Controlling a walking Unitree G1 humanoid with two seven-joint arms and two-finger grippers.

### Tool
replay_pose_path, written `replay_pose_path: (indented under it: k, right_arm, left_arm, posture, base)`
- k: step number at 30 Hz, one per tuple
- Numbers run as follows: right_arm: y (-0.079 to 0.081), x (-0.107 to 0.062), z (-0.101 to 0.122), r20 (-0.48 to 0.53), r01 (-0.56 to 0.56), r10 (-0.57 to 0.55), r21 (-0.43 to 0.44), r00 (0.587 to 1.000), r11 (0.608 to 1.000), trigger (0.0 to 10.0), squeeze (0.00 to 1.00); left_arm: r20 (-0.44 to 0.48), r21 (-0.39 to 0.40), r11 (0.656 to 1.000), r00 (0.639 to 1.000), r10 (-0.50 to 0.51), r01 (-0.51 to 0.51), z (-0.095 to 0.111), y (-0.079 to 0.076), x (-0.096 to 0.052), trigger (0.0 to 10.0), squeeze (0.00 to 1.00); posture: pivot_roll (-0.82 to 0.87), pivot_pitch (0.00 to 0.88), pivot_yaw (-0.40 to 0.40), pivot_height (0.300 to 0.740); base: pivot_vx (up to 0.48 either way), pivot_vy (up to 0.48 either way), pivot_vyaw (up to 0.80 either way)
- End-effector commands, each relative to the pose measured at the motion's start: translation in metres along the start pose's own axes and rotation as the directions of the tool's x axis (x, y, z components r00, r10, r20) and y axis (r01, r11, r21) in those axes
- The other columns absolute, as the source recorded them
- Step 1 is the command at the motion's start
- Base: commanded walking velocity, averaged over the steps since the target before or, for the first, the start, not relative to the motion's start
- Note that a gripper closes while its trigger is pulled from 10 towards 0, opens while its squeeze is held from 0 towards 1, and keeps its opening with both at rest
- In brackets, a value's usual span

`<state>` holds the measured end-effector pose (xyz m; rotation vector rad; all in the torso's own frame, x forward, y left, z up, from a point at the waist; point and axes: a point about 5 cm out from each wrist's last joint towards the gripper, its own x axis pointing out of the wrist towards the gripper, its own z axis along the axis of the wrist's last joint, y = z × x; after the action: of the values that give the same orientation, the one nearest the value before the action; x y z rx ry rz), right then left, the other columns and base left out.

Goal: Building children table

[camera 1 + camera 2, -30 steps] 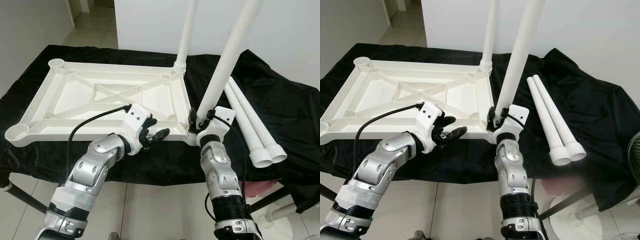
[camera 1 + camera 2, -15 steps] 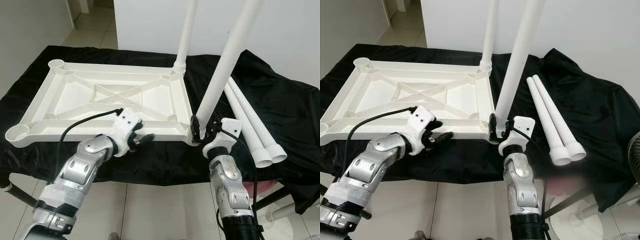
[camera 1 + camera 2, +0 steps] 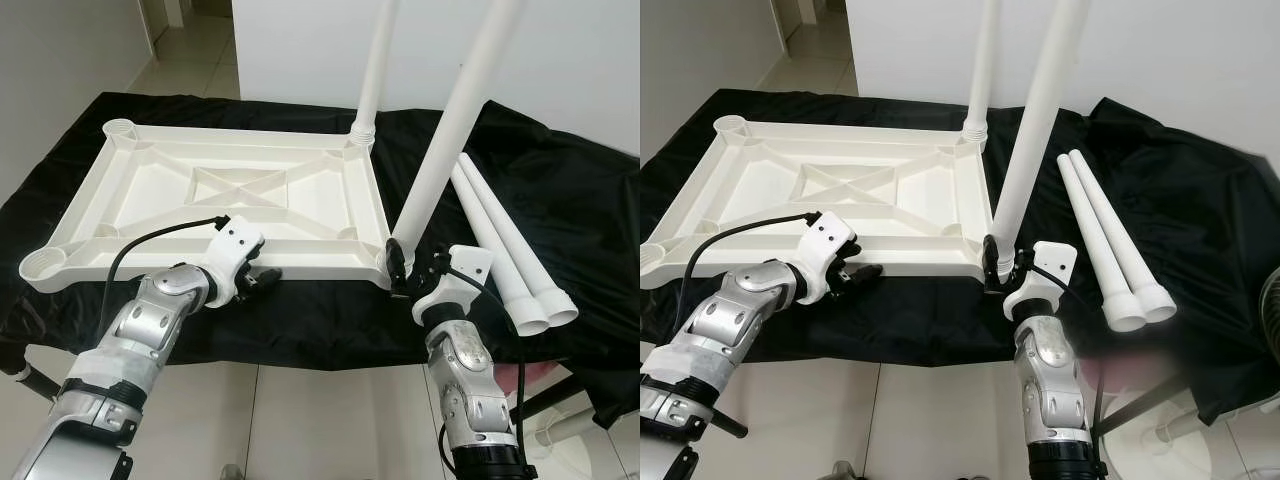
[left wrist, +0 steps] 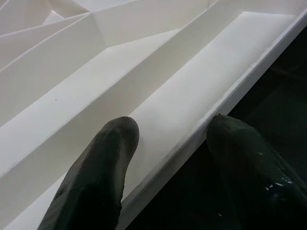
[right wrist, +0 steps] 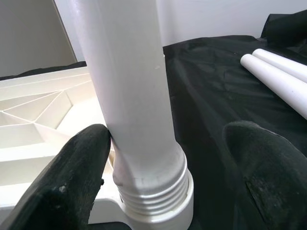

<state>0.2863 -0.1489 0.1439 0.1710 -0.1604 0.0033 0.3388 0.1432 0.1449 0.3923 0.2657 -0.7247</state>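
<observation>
A white plastic tabletop (image 3: pixel 215 200) lay upside down on a black cloth (image 3: pixel 570 230), filling the centre and left of the head views, its ribbed underside facing up. Two white legs stood in its corner sockets: a far leg (image 3: pixel 374 70) at the upper centre, and a near leg (image 3: pixel 450 130) leaning toward the upper right from the near corner at lower centre. Two loose legs (image 3: pixel 505 250) lay side by side on the cloth at centre right, well apart from the tabletop.

The left gripper (image 3: pixel 262 278) sat at the tabletop's near edge, lower left of centre. Its fingers (image 4: pixel 96 182) were spread, one inside the rim channel and the other outside over the cloth, straddling the rim without clamping it.

The right gripper (image 3: pixel 415 275) sat at the base of the near leg, lower right of centre. Its fingers (image 5: pixel 81 172) were parted around the threaded collar; one touched the leg, the other stood clear.
</observation>
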Motion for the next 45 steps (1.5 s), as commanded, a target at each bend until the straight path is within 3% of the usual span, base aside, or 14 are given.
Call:
replay_pose_path:
  k: [1,18,20,21,23,24,25,38,39,41,42,43,44,45]
  right_arm:
    - [-0.012,-0.003,0.0,-0.008,0.041,-0.041,-0.012,0.999,0.999,10.0,0.0]
    - [-0.014,-0.001,0.001,-0.005,0.047,-0.047,-0.029,0.999,0.998,10.0,0.0]
    - [-0.013,-0.001,0.001,-0.005,0.046,-0.046,-0.029,0.999,0.999,10.0,0.0]
    - [-0.013,0.0,0.001,-0.004,0.046,-0.046,-0.03,0.999,0.998,10.0,0.0]
    - [-0.013,0.0,0.001,-0.004,0.046,-0.046,-0.03,0.999,0.998,10.0,0.0]
    - [-0.013,0.0,0.001,-0.004,0.046,-0.046,-0.031,0.999,0.998,10.0,0.0]
    - [-0.013,0.0,0.002,-0.002,0.048,-0.049,-0.033,0.999,0.998,10.0,0.0]
    - [-0.016,0.002,0.004,0.009,0.066,-0.065,-0.04,0.998,0.997,10.0,0.0]
    - [-0.016,0.002,0.004,0.011,0.066,-0.066,-0.041,0.998,0.997,10.0,0.0]
    - [-0.016,0.002,0.004,0.011,0.066,-0.066,-0.041,0.998,0.997,10.0,0.0]
    - [-0.016,0.003,0.004,0.012,0.067,-0.067,-0.043,0.998,0.997,10.0,0.0]
    - [-0.016,0.003,0.004,0.012,0.067,-0.067,-0.043,0.998,0.997,10.0,0.0]
    - [-0.016,0.003,0.005,0.014,0.067,-0.067,-0.043,0.998,0.997,10.0,0.0]
    - [-0.016,0.003,0.005,0.014,0.067,-0.067,-0.043,0.998,0.997,10.0,0.0]
  left_arm:
    - [-0.042,0.021,0.995,0.994,0.096,-0.096,-0.006,0.012,-0.004,10.0,0.0]
    - [-0.106,0.063,0.998,0.994,0.0,0.006,-0.004,0.027,-0.006,10.0,0.0]
    - [-0.102,0.053,0.998,0.995,-0.017,0.022,-0.003,0.029,-0.006,9.4,0.0]
    - [-0.1,0.051,0.998,0.995,-0.029,0.035,-0.001,0.03,-0.006,2.4,0.0]
    - [-0.1,0.051,0.998,0.995,-0.029,0.035,-0.001,0.03,-0.006,2.4,0.0]
    - [-0.098,0.05,0.998,0.995,-0.036,0.041,0.0,0.031,-0.006,0.7,0.0]
    - [-0.094,0.046,0.998,0.995,-0.041,0.046,0.002,0.032,-0.005,0.0,0.0]
    - [-0.054,0.051,0.998,0.998,-0.036,0.039,0.012,0.027,0.006,0.2,0.0]
    - [-0.044,0.049,0.998,0.999,-0.03,0.032,0.014,0.026,0.009,9.1,0.0]
    - [-0.044,0.049,0.998,0.999,-0.03,0.032,0.014,0.026,0.009,9.1,0.0]
    - [-0.029,0.043,0.998,0.999,-0.036,0.037,0.017,0.025,0.011,10.0,0.0]
    - [-0.029,0.043,0.998,0.999,-0.036,0.037,0.017,0.025,0.011,10.0,0.0]
    - [-0.008,0.024,0.998,0.999,-0.053,0.053,0.02,0.024,0.011,10.0,1.0]
    - [-0.008,0.024,0.998,0.999,-0.053,0.053,0.02,0.024,0.011,10.0,1.0]
  posture:
    - [-0.02,0.054,-0.007,0.74]
    - [-0.02,0.071,0.009,0.74]
    - [-0.02,0.071,0.012,0.74]
    - [-0.02,0.074,0.017,0.74]
    - [-0.02,0.074,0.017,0.74]
    - [-0.02,0.074,0.017,0.74]
    - [-0.03,0.076,0.022,0.74]
    - [-0.03,0.074,0.025,0.74]
    - [-0.04,0.073,0.024,0.74]
    - [-0.04,0.073,0.024,0.74]
    - [-0.04,0.073,0.024,0.74]
    - [-0.04,0.073,0.024,0.74]
    - [-0.04,0.071,0.024,0.74]
    - [-0.04,0.071,0.024,0.74]
  base:
    - [0.0,0.0,0.0]
    - [0.0,0.0,0.0]
    - [0.0,0.0,0.0]
    - [0.0,0.0,0.0]
    - [0.0,0.0,0.0]
    - [0.0,0.0,0.0]
    - [0.0,0.0,0.0]
    - [0.0,0.0,0.0]
    - [0.0,0.0,0.0]
    - [0.0,0.0,0.0]
    - [0.0,0.0,0.0]
    - [0.0,0.0,0.0]
    - [0.0,0.0,0.0]
    - [0.0,0.0,0.0]
